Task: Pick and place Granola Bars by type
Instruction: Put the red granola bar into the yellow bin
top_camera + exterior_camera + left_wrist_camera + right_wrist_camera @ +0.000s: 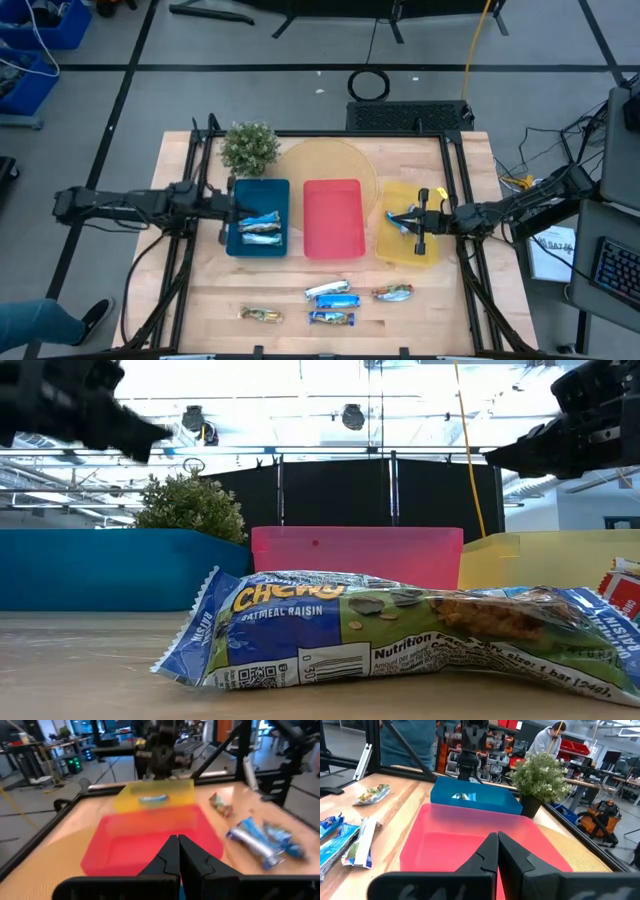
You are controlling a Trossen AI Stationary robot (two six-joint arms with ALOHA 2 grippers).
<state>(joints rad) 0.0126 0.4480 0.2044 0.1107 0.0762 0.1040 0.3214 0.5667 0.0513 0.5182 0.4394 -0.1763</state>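
A: What's hard to make out here?

B: From above, the wrappers are too small to read. The blue tray point(258, 232) holds three granola bars point(261, 230), and the yellow tray point(409, 238) holds one blue bar point(403, 220), partly covered by the right gripper point(421, 222). The red tray point(333, 218) sits between them.

A: And the loose ones?

B: Five lie on the tabletop point(200, 280) near the front edge: a brown-gold bar point(261, 315) off to the left, one whitish and two blue bars point(332, 295) close together in the middle, and a silvery brown bar point(393, 292) to the right. The table-level camera is almost filled by one bar point(400, 640), its right end cut off by the frame.

A: Any writing on it?

B: "CHEWY" in yellow, "OATMEAL RAISIN" below it, then "Nutrition Facts" and a barcode. The finer print I can't read. A red-and-white wrapper corner point(622, 590) pokes in at the right edge; its lettering is illegible.

A: The grippers?

B: The left gripper point(178, 851) hangs over the blue tray's left side, fingers pressed together, holding nothing. The right gripper is likewise closed and empty, over the yellow tray.

A: Anything else?

B: A small potted plant point(249, 148) stands behind the blue tray. A person point(546, 740) in the room beyond is partly hidden by it.
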